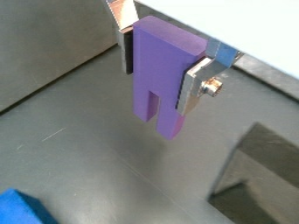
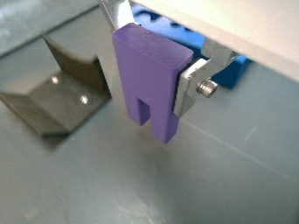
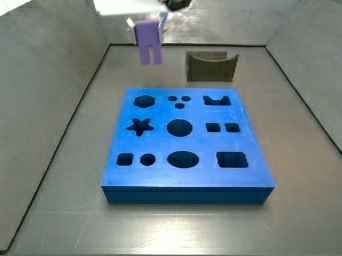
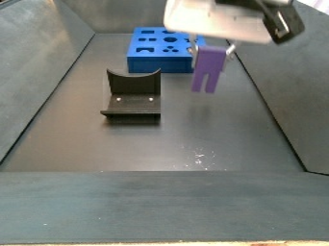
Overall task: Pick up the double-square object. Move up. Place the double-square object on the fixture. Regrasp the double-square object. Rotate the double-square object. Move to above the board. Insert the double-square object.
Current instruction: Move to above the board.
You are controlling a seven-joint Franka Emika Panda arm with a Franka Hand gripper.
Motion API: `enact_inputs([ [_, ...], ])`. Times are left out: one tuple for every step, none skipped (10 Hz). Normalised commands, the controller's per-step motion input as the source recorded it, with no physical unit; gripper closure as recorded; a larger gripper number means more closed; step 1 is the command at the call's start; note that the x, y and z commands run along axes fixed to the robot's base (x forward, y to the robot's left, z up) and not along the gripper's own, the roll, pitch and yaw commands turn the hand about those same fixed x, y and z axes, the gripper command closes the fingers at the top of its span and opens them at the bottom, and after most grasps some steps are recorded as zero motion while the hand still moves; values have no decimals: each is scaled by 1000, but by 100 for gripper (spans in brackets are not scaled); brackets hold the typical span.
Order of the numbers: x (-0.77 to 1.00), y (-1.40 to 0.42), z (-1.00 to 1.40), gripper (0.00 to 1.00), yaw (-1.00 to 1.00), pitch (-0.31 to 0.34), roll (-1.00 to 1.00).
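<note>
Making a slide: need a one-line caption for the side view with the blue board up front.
Pincer holds purple block in the air beside the dark fixture, behind the blue board.

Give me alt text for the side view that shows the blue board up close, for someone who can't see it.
The gripper holds the light purple double-square object upright in the air, above the floor behind the board. The board, a blue slab with star, circle, square and hexagon cutouts, fills the middle of the picture. The dark fixture stands on the floor behind it, empty.
</note>
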Motion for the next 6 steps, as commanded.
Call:
enact_inputs([
  [283,-81,1000,100,-74,82,-16],
  [247,-67,1000,100,-44,103,-18],
  [229,-62,1000,100,-35,106,-19],
  [192,-49,1000,100,-18,96,-25],
  [180,-46,1000,100,-14,95,-28],
  [145,-38,941,100,-7,98,-32],
])
